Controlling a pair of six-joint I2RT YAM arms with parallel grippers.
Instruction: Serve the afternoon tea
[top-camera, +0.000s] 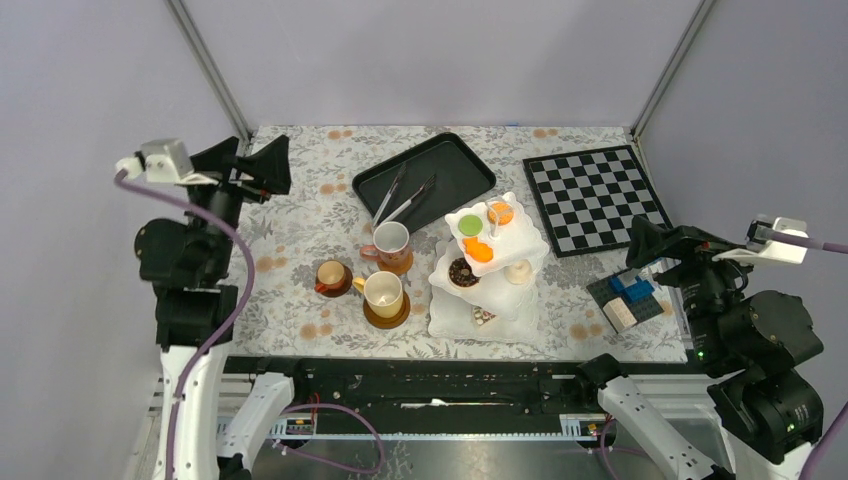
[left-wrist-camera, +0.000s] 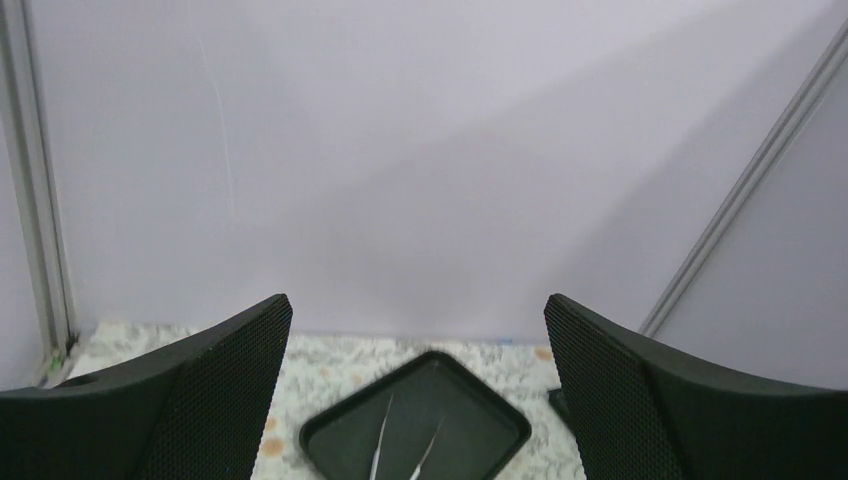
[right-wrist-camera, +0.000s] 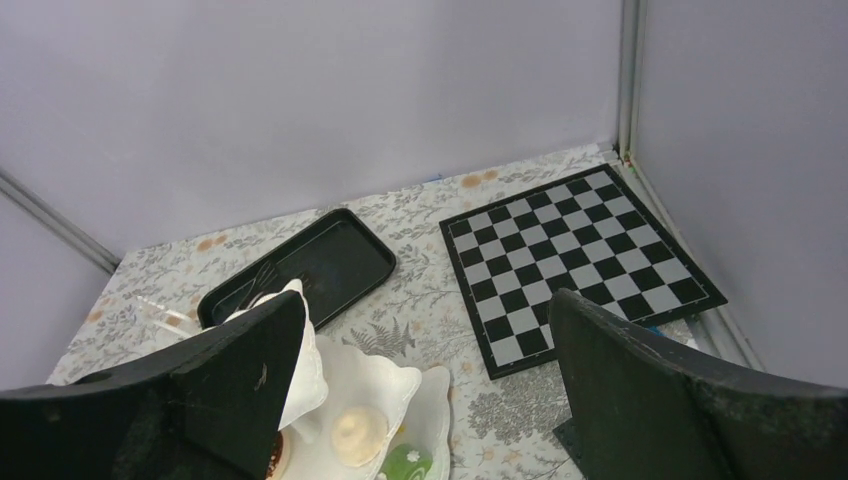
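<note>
Our left gripper (left-wrist-camera: 416, 302) has its fingers (left-wrist-camera: 215, 385) spread as wide as they go with nothing between them. It hangs above the far left edge of the table (top-camera: 300, 215) and faces the back wall. Our right gripper (right-wrist-camera: 428, 300) gapes just as wide and is empty too, raised at the right edge, near the chessboard (top-camera: 595, 195) and a small plate of blocks (top-camera: 625, 298).

We see bare floral cloth along the left side and the near edge. The middle is crowded: the white stand (top-camera: 535, 247) carries its cakes, a green one (top-camera: 470, 224) and an orange one (top-camera: 480, 250) on top. Just left of it cluster the white cup (top-camera: 391, 240), the brown cup (top-camera: 332, 275) and the yellow cup (top-camera: 383, 292), the last on a brown saucer (top-camera: 388, 320). Behind them lies the black tray (top-camera: 455, 165) with the knife and fork.

The left wrist view cuts the tray off at the bottom and shows only the upper parts of the knife and fork. In the right wrist view one finger covers part of the stand. From above, the lowest tier is largely hidden, and we cannot make out the small piece on it
</note>
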